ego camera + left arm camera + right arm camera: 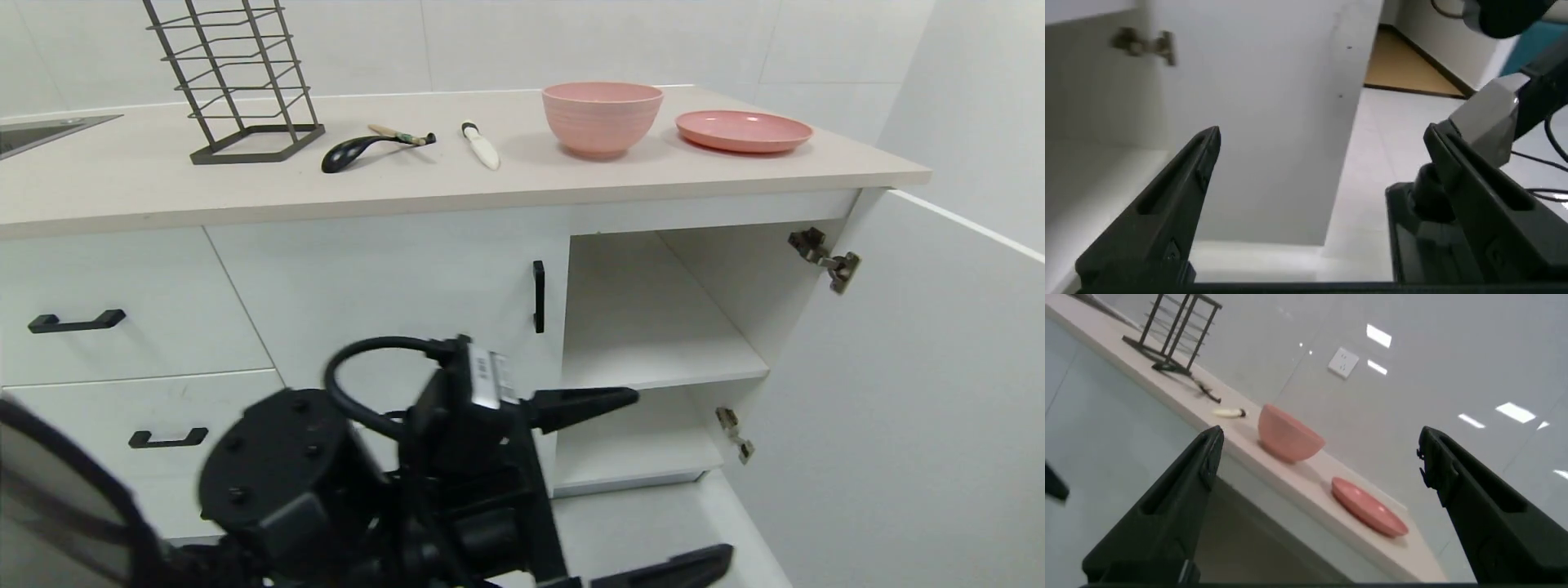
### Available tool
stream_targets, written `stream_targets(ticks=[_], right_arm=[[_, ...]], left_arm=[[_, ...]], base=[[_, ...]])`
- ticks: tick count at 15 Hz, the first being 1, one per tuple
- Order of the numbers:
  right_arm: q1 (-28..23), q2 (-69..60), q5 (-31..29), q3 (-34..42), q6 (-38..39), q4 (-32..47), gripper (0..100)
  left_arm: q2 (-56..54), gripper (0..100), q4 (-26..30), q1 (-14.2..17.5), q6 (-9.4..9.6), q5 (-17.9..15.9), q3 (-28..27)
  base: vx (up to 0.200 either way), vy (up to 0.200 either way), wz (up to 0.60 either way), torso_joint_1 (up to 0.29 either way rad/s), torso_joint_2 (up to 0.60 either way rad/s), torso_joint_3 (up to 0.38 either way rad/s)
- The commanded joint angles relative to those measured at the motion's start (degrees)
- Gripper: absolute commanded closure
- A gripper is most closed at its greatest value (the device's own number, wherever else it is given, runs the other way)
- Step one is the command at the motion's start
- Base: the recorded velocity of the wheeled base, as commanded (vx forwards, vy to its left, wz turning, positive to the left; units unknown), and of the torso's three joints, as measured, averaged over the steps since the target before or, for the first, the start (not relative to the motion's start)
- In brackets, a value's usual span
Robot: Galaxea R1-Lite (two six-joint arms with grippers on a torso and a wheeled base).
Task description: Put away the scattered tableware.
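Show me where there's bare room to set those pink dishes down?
Below the counter, the upper shelf and lower shelf are bare. Up top, it is free between the sink and rack. From spoon to plate it's crowded.

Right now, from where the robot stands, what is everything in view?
countertop: one, beige, along the wall
bowl: one, pink, on the countertop
plate: one, pink, right of the bowl
white utensil: one, white with a dark end, left of the bowl
spoon: one, black, left of the white utensil
wooden-handled utensil: one, light wood, by the spoon's handle
wire rack: one, dark grey, standing left of the spoon
sink: one, grey, at the countertop's left end
cabinet: one, white, under the countertop, door swung open
drawers: two, white with black handles, lower left
left pincer: one, black, open, low before the cabinet
right pincer: one, black, open, aimed up toward the bowl and plate
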Motion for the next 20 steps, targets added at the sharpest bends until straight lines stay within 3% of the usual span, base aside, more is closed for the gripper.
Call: stream_targets(ticks=[1,4,6,8,9,10,11,12,13,14,15,17,19,20], right_arm=[[0.22,0.74,0.10,3.00,-0.08,-0.06,0],[-0.93,-2.16,0.10,9.33,-0.17,0.02,0],[-2.77,-10.16,0.45,15.13,-0.26,1.26,0],[-4.53,-23.69,0.80,15.13,-0.08,11.19,0],[-5.94,-36.35,1.06,14.78,-0.17,25.60,0],[-5.76,-46.37,0.98,13.63,-0.17,38.08,0],[-5.23,-51.91,0.71,12.23,-0.08,46.17,0],[-4.79,-54.63,0.10,11.96,-0.69,51.35,0],[-4.88,-53.14,-0.43,12.93,1.77,50.21,0],[-4.97,-53.14,-2.89,14.60,3.17,50.65,0],[-4.97,-53.14,-10.36,15.13,3.79,57.24,0],[-4.97,-53.14,-18.71,15.13,4.40,69.72,0],[-4.97,-53.22,-23.90,15.13,4.31,74.56,0],[-4.97,-53.14,-27.68,15.13,4.49,74.29,0]], left_arm=[[-20.96,0,-0.12,12.31,0.16,0.04,13.66],[-39.15,0,0.23,28.30,0.25,-0.32,20.07],[-51.11,0,6.91,34.01,0.25,-0.23,24.29],[-65.78,0,22.38,39.46,0.43,0.56,24.82],[-80.11,0,39.87,43.86,-0.01,1.53,24.91],[-91.27,0,53.93,45.70,-0.01,1.18,24.73],[-97.51,0,61.67,46.23,0.16,1.09,23.85],[-99.97,0,68.44,46.58,2.80,2.23,23.32],[-99.53,0,66.94,46.67,5.26,5.66,24.73],[-99.53,0,68.26,46.76,5.88,9.09,24.91],[-99.53,0,72.92,46.76,6.49,13.22,24.91],[-99.53,0,81.62,46.76,6.93,15.94,24.91],[-99.53,0,90.41,46.93,7.46,20.51,24.91],[-99.97,0,89.79,51.06,7.28,22.62,24.91]], base=[[0.000,0.000,0.00,0.000,0.00,0.000],[0.000,0.000,0.00,0.000,0.00,0.000],[0.000,0.000,0.00,0.000,0.00,0.000],[0.000,0.000,0.00,0.000,0.00,0.000],[0.000,0.000,0.00,0.000,0.00,0.000],[0.000,0.000,0.00,0.000,0.00,0.000],[0.000,0.000,0.00,0.000,0.00,0.000],[0.000,0.000,0.00,0.000,0.00,0.000],[0.000,0.000,0.00,0.000,0.00,0.000],[0.000,0.000,0.00,0.000,0.00,0.000],[0.000,0.000,0.00,0.000,0.00,0.000],[0.000,0.000,0.00,0.000,0.00,0.000],[0.000,0.000,0.00,0.000,0.00,0.000],[0.000,0.000,0.00,0.000,0.00,0.000]])
